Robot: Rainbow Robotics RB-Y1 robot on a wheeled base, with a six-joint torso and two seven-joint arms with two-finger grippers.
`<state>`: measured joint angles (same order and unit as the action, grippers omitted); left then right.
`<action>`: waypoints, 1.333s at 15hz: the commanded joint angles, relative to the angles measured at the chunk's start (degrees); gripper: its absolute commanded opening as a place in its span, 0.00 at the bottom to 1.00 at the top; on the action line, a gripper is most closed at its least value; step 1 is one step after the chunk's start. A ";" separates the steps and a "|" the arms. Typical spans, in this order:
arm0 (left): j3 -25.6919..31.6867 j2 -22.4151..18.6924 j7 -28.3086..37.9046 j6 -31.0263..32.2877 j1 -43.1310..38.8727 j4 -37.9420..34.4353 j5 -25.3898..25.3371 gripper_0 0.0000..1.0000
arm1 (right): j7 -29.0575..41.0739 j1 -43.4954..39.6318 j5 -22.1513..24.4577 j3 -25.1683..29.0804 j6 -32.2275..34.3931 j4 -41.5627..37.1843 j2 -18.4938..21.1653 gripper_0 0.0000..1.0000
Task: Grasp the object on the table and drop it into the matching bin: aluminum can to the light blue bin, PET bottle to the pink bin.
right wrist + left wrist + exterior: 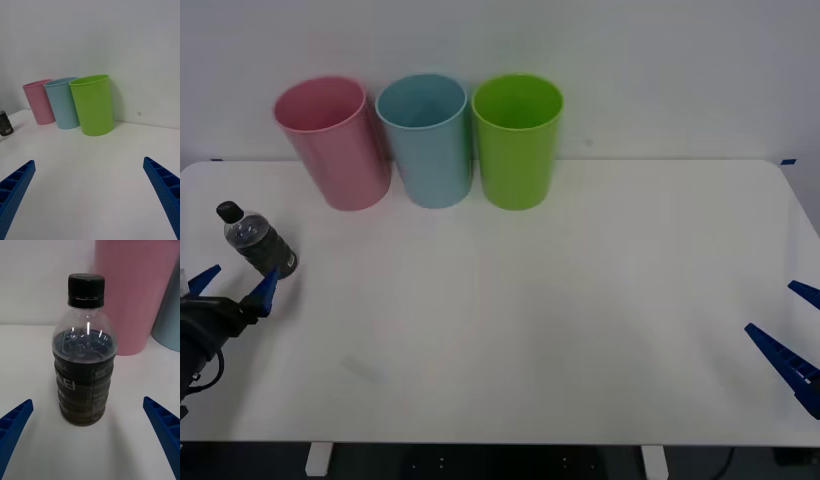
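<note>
pet bottle (258,244) stands upright on the table (530,330), near its left edge, in front of the pink bin (332,142) and apart from it. left gripper (235,282) sits just short of the bottle, fingers spread wide with the bottle lined up between them but not enclosed; no contact seen. right gripper (790,340) waits open at the table's right edge, far from the bottle. judgement: approach stage; grasp, lift, carry to pink bin and release all remain.
</note>
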<state>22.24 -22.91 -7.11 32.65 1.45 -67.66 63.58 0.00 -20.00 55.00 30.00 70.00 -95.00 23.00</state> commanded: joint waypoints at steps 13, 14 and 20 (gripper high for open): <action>-0.35 0.68 -0.71 -6.02 13.14 10.88 6.99 1.00 | 0.00 0.00 0.00 0.00 0.00 0.00 0.00 1.00; -0.44 1.03 -0.62 -6.55 13.49 10.88 7.35 1.00 | 0.00 0.00 0.00 0.00 0.00 0.00 0.00 1.00; -0.62 1.64 -0.80 -7.60 13.84 10.88 8.05 0.64 | 0.00 0.00 0.00 0.00 0.00 0.00 0.00 1.00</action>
<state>21.56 -21.33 -7.85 25.13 15.29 -56.77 71.64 0.00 -20.00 55.00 30.00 70.00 -95.00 23.00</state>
